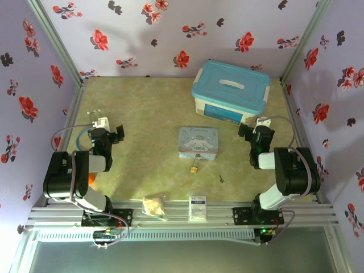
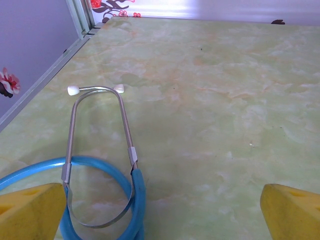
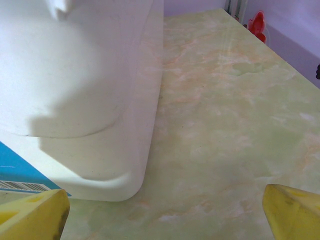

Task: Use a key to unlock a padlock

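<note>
My left gripper (image 2: 160,212) spread wide near a stethoscope (image 2: 100,165), right gripper (image 3: 162,212) spread wide beside a box (image 3: 80,90), padlock (image 1: 194,168) and key (image 1: 222,179) lying apart.

you're looking at a robot test cell in a lab, not a home: a left arm (image 1: 74,176) and a right arm (image 1: 290,170) are bolted to an aluminium rail (image 1: 182,213) along the bottom of the frame. flower-printed lilac panels (image 1: 142,28) wall in a marbled green tabletop (image 1: 142,108) at the left, top and right.

One padlock (image 1: 194,168), one key (image 1: 221,179), one tin (image 1: 198,142)
</note>
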Controlling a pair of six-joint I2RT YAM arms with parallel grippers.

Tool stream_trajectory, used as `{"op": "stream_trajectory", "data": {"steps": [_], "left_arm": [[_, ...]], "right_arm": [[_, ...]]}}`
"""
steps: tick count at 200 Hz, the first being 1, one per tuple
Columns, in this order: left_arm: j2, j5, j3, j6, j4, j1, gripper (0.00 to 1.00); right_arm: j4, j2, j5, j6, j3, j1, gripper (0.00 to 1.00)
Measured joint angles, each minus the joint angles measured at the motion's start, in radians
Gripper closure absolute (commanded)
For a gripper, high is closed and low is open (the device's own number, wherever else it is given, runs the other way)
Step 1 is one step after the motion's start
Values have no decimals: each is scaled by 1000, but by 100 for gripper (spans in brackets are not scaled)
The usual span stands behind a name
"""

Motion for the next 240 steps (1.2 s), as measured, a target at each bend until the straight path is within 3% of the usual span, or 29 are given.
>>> {"op": "stream_trajectory", "data": {"steps": [52, 83, 108, 143, 188, 207, 240], "left_arm": [[-120, -4, 0, 0, -62, 0, 0], [-204, -5, 0, 1, -105, -2, 0], [-281, -17, 0, 5, -160, -27, 0], [-421, -1, 0, -159, -181, -41, 0], [-442, 203, -1, -431, -174, -48, 0], [-446, 270, 15, -501, -259, -120, 0], [-467, 286, 90, -538, -451, -364, 0]], "right_arm": [[-34, -40, 0, 0, 0, 0, 1], [-115, -159, -2, 0, 5, 0, 1], [-280, -308, 1, 39, 34, 0, 1], [-554, -452, -13, 209, 144, -3, 1], [-729, -510, -287, 380, 119, 3, 2], [-821, -573, -332, 426, 79, 47, 3], [-984, -668, -328, 474, 72, 194, 11]]}}
